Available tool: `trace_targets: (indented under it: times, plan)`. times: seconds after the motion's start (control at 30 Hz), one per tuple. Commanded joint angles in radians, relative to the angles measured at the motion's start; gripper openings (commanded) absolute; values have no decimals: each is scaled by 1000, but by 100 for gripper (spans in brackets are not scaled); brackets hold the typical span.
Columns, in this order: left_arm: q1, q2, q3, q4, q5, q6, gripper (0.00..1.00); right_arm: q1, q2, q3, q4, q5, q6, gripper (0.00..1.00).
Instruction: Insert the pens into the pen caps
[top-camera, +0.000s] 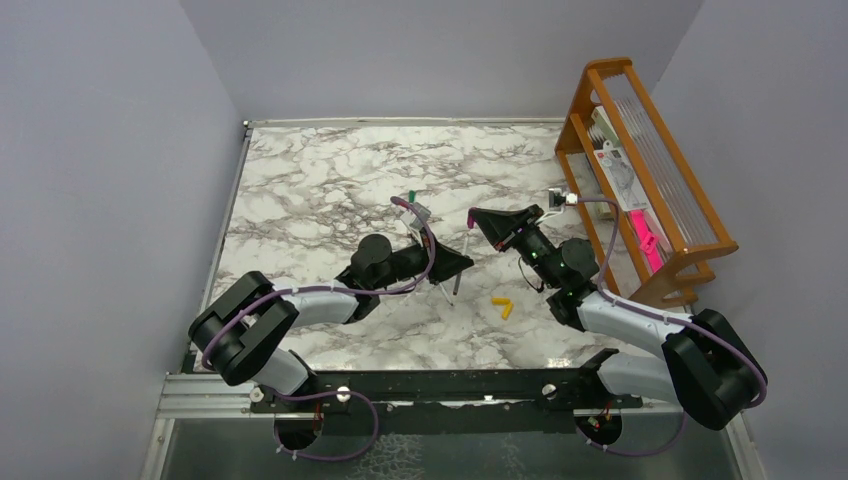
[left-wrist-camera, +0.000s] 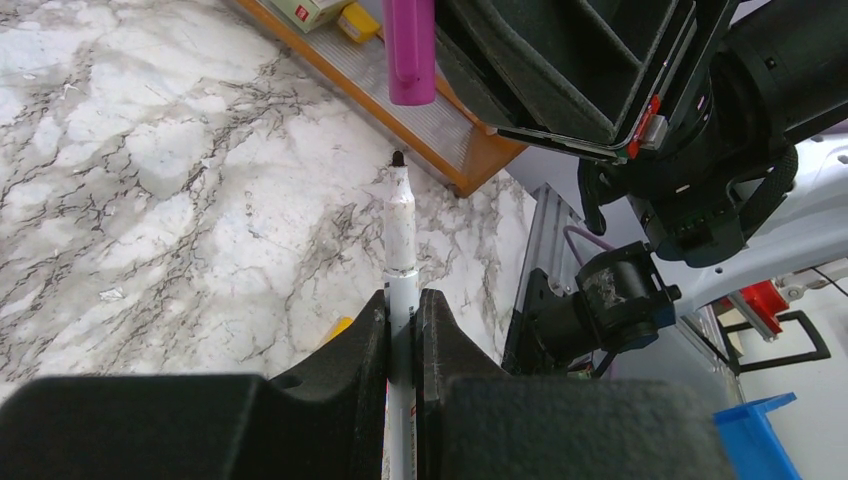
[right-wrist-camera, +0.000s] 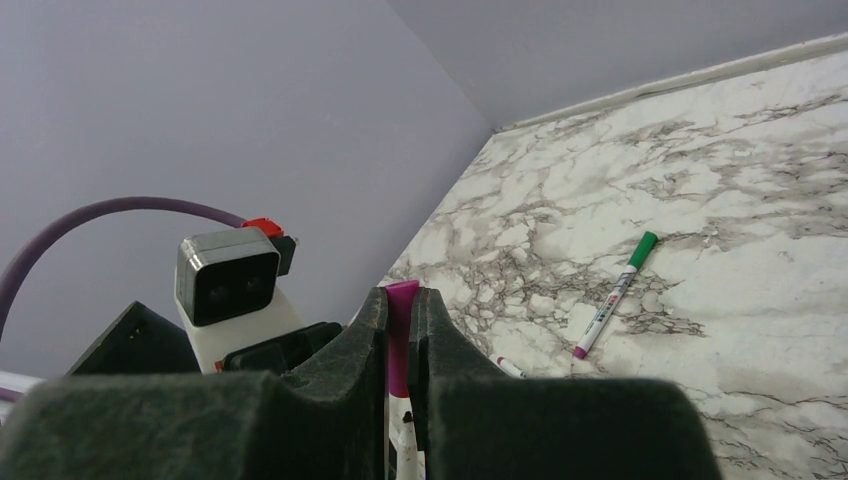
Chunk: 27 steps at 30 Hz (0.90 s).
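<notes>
My left gripper (top-camera: 460, 263) (left-wrist-camera: 403, 300) is shut on a silvery-white pen (left-wrist-camera: 401, 235) (top-camera: 460, 272), dark tip pointing up. My right gripper (top-camera: 479, 218) (right-wrist-camera: 400, 300) is shut on the magenta cap (right-wrist-camera: 401, 335) (left-wrist-camera: 410, 50) (top-camera: 469, 220). The cap's open end hangs just above the pen tip, with a small gap between them. Two yellow-orange caps (top-camera: 502, 306) lie on the table right of the left gripper; one shows in the left wrist view (left-wrist-camera: 337, 326). A pen wearing the green cap (right-wrist-camera: 612, 294) (top-camera: 410, 196) lies further back. Another pen's end (right-wrist-camera: 508, 367) peeks out beside my right fingers.
A wooden rack (top-camera: 650, 170) (left-wrist-camera: 425, 115) with papers and a pink item stands at the table's right edge, close behind the right arm. The marble table (top-camera: 320, 200) is bounded by grey walls at the left and back. A metal rail (top-camera: 400, 390) runs along the near edge.
</notes>
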Motion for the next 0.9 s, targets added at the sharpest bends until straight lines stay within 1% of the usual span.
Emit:
trace_targets:
  times: [0.0, 0.53, 0.87]
  plan:
    - [-5, 5, 32, 46, 30, -6, 0, -3, 2, -11, 20, -29, -21, 1]
    - [-7, 15, 38, 46, 34, 2, 0, -3, 0, -32, 4, -52, -30, 1]
    - [-6, 29, 36, 46, 35, 2, 0, -3, 28, -24, 38, -80, -19, 1]
